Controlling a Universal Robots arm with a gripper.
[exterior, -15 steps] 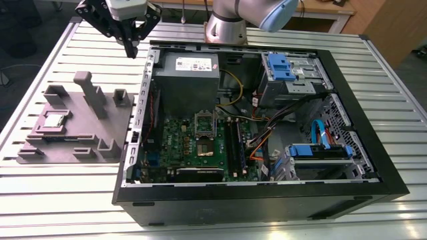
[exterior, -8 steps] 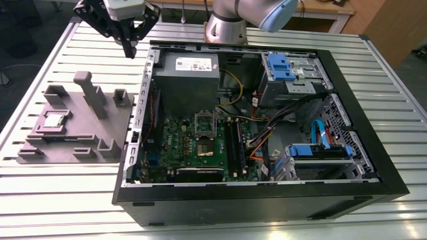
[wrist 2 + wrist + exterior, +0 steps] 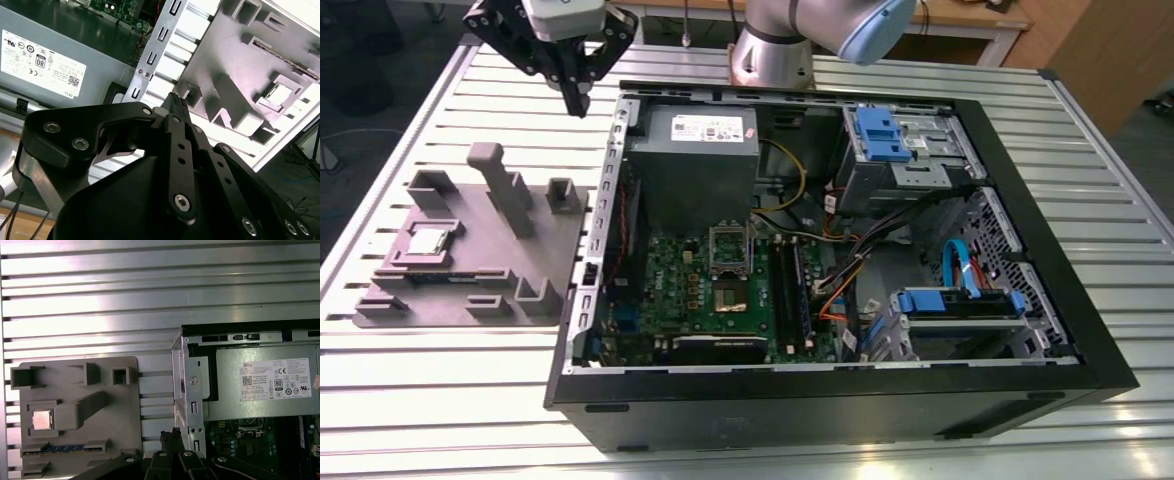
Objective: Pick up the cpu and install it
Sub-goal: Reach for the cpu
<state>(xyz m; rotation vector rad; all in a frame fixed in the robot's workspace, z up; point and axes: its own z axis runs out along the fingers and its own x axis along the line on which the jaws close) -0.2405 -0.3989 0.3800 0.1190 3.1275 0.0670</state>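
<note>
One cpu flat, silver face up, in the grey holder; end effector pressed together, empty, well apart.

Slatted silver metal surface lies under even light, with light-brown wooden furniture beyond its far edge and dark floor at the exterior view's left.

The gripper is hanging over bare table slats, with the metal wall of the computer case rising just beside it. On the grey fixture plate, the cpu is lying open from above, while a tall post and low blocks are standing close around its pocket. Inside the case, the motherboard socket is sitting clear from above, with the power supply box and cables crowding near it.
</note>
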